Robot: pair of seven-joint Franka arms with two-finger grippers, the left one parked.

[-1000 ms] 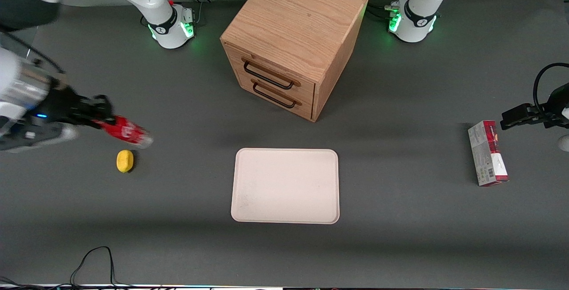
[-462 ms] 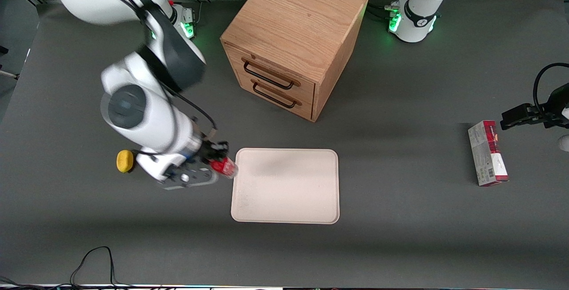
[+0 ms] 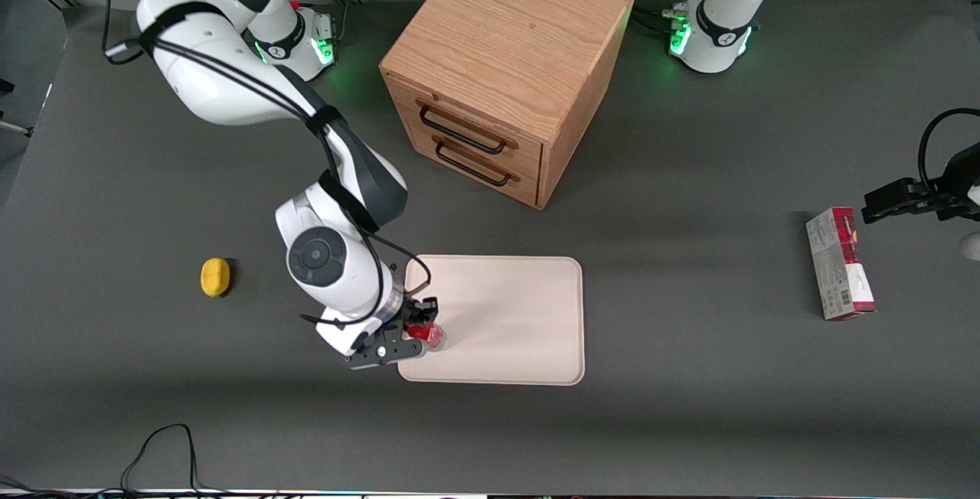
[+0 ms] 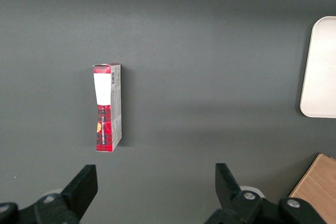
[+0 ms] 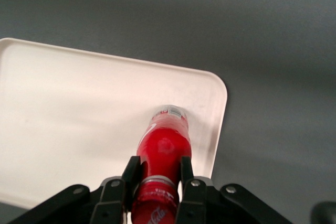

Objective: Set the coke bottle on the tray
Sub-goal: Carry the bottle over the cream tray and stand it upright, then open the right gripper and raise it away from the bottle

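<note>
Red-labelled coke bottle (image 5: 164,145) is pinched near its cap between the fingers (image 5: 185,169) of the right gripper (image 3: 419,328), its long axis running away from the wrist, base over the tray (image 3: 521,292) near the working arm's edge.

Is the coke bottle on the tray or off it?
Over the tray, near its corner; the tool grips the coke bottle. Contact cannot be told.
</note>
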